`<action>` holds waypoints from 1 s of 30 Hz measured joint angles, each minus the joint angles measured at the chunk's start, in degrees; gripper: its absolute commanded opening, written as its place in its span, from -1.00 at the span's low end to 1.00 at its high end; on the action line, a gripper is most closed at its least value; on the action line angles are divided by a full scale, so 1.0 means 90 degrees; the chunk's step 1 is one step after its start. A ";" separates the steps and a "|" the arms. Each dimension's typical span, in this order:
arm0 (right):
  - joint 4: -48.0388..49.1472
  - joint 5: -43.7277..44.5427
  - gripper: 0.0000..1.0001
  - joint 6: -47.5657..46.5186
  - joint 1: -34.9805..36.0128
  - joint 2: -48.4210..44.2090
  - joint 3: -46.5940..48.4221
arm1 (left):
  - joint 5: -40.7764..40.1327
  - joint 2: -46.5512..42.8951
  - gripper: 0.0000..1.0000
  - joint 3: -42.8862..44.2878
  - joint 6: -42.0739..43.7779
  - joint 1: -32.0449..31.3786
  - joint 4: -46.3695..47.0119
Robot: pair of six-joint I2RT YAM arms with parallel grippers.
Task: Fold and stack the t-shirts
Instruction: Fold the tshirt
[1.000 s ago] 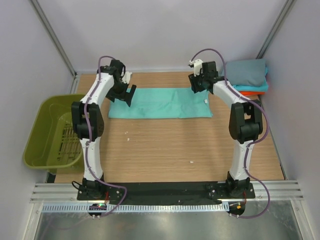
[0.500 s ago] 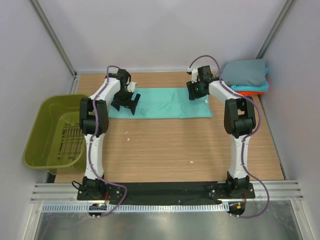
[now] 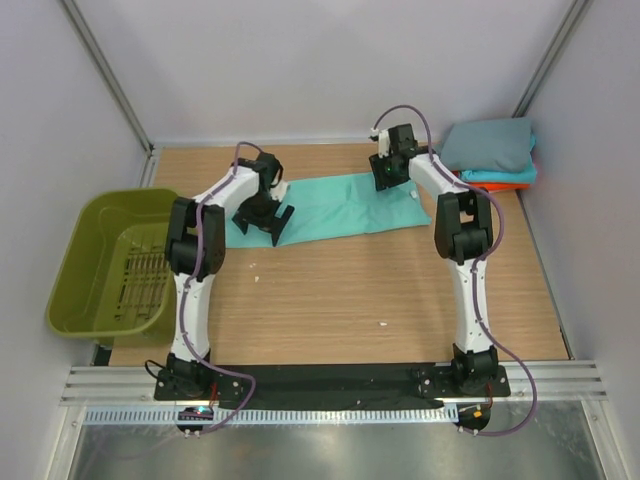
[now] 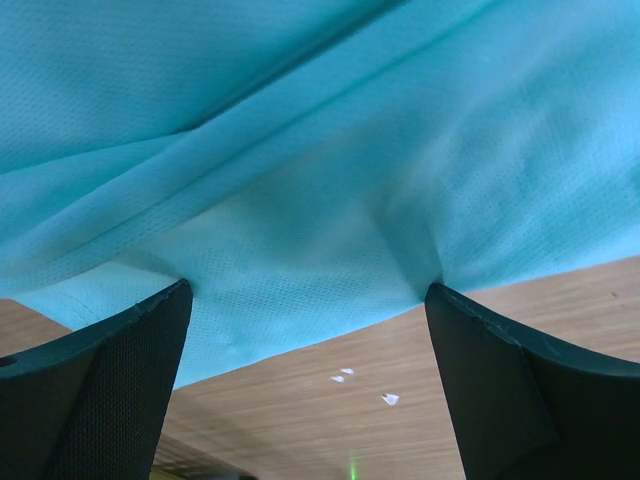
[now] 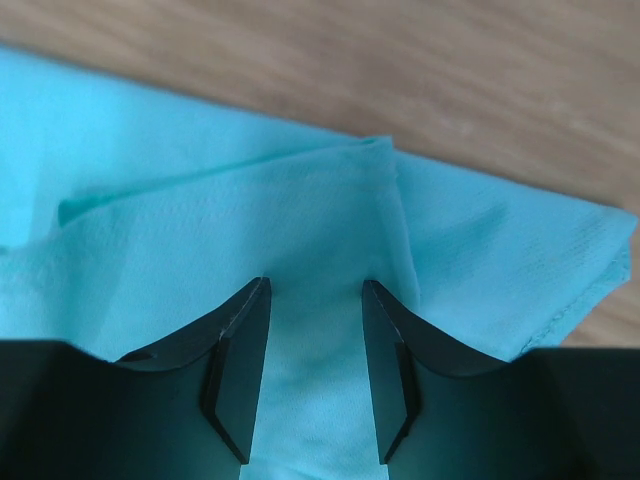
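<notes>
The mint-green t-shirt (image 3: 340, 205) is lying folded into a long band across the far part of the tabletop (image 3: 340, 300), running slightly askew. The left jaws are hanging low over its left end, spread wide. One dark finger (image 4: 100, 380) is showing at each side of the wrist view, with the shirt's near hem lying slack between them and nothing being gripped. The right jaws are sitting low at the band's far edge, toward its right end. They are standing only a little apart, with a layered corner of the cloth lying loose in the gap. In the far right corner the other shirts are resting in a pile: a slate-grey t-shirt (image 3: 490, 143) on top, a cyan t-shirt (image 3: 505, 176) under it, and an orange-red t-shirt (image 3: 515, 188) peeking out below. An olive-green basket (image 3: 85, 240) is sitting beside the tabletop's left edge.
</notes>
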 measured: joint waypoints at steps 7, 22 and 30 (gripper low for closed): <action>0.0168 0.0430 0.09 0.0022 -0.0002 0.0998 0.1608 | -0.0204 -0.0546 0.99 -0.0967 -0.0019 -0.0942 0.0051; 0.0495 0.0792 0.15 0.1105 -0.0287 -0.1081 0.0272 | -0.1273 -0.2441 0.88 -0.1277 0.0668 -0.2030 0.0029; 0.0843 0.0209 0.15 0.2249 -0.0379 -0.3164 -0.2205 | -0.1778 -0.2535 0.96 -0.1999 0.1751 -0.1938 0.0476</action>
